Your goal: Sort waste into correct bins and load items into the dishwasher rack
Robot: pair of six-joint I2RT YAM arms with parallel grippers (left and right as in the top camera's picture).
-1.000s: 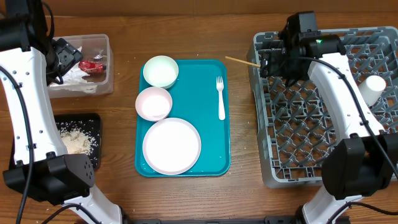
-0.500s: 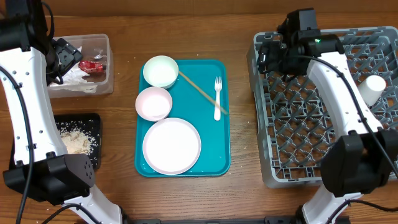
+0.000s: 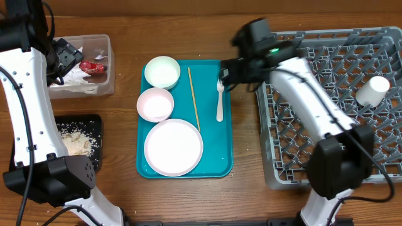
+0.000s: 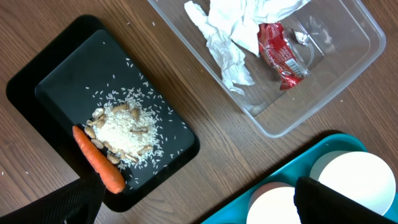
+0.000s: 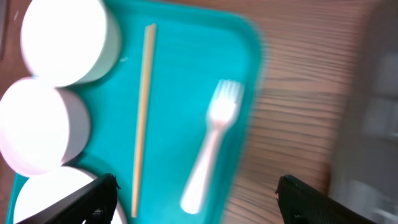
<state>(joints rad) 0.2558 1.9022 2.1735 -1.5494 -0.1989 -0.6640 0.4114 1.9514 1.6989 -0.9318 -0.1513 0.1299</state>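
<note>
Both grippers open and empty, the right one over the teal tray's right edge.
The right gripper hangs with its jaws wide apart above the white fork, holding nothing; the fork lies on the teal tray, with one wooden chopstick lying apart from it on its left; on the same tray are two small bowls and the white plate; the white cup is in the grey dishwasher rack, near its right side; the left gripper is spread wide too, high above the bins; the clear tub contains the crumpled napkin and the red wrapper; the black tray contains the food scraps and the carrot.
</note>
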